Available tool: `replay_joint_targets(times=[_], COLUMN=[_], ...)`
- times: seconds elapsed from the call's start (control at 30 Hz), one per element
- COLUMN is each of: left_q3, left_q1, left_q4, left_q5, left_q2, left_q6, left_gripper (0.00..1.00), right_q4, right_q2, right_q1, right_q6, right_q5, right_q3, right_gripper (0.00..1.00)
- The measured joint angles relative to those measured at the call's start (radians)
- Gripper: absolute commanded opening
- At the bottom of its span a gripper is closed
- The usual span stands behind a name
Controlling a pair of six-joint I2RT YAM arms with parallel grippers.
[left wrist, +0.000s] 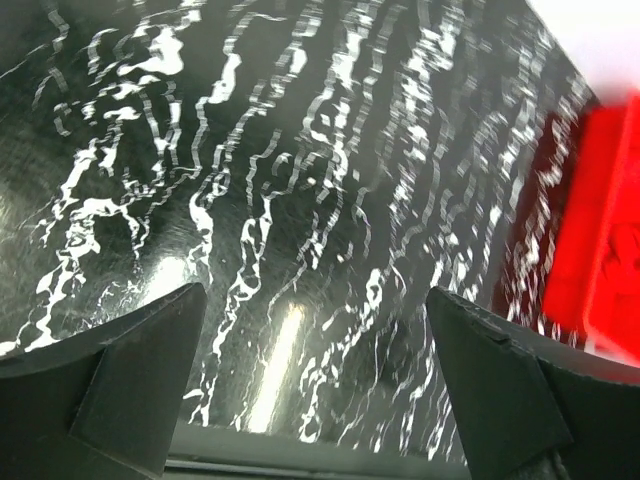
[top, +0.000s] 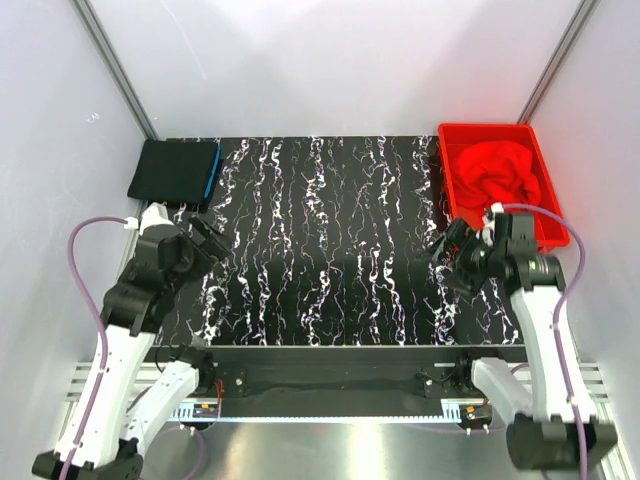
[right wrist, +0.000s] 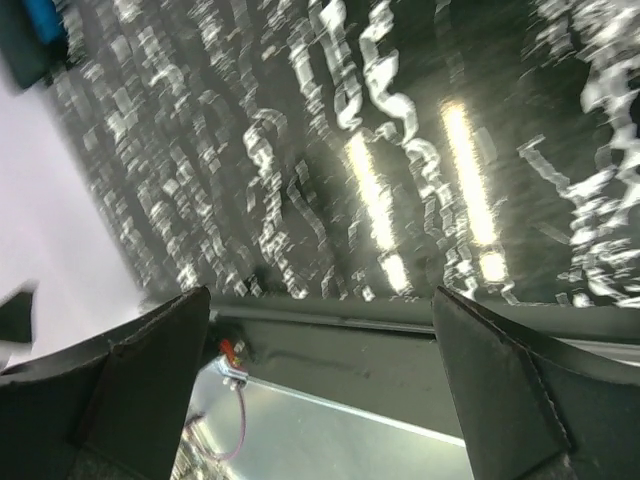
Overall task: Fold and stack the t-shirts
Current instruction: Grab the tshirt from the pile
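Observation:
A bright red t-shirt (top: 505, 172) lies crumpled inside the red plastic bin (top: 447, 190) at the back right. A folded black t-shirt with a blue edge (top: 175, 170) lies flat at the back left corner of the table; a blurred corner of it shows in the right wrist view (right wrist: 30, 40). My left gripper (top: 207, 238) is open and empty, just in front of the black shirt. It also shows in its own wrist view (left wrist: 315, 400), over bare table. My right gripper (top: 443, 258) is open and empty, in front of the bin's left side, and shows in the right wrist view (right wrist: 320, 400).
The table (top: 320, 250) has a black top with white marbling. White walls enclose it on three sides. The bin's side shows at the right of the left wrist view (left wrist: 600, 260). A metal rail and cables (right wrist: 230, 360) run along the near edge.

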Motion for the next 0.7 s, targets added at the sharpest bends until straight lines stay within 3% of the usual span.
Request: replay_joint_targets(times=[0.23, 0.47, 0.57, 0.7], left_q3=[0.022, 0.071, 0.090, 0.121], left_q1=[0.000, 0.000, 0.000, 0.000], left_q4=[-0.027, -0.041, -0.037, -0.021], left_q5=[0.113, 0.166, 0.177, 0.188], left_q2=[0.013, 0.108, 0.154, 0.218], left_q6=[0.147, 0.301, 0.353, 0.420], left_gripper=[0.99, 0.91, 0.88, 0.84], right_q4=[-0.025, 0.089, 0.098, 0.155], right_q2=[0.270, 0.732, 0.957, 1.233], right_q1=[-0.008, -0.055, -0.120, -0.225], right_q6=[-0.007, -0.047, -0.061, -0.048], right_q5=[0.248, 0.536, 0.576, 0.539], right_q3=[0.258, 0.632, 0.804, 1.009], right_gripper=[0.92, 0.82, 0.75, 0.77])
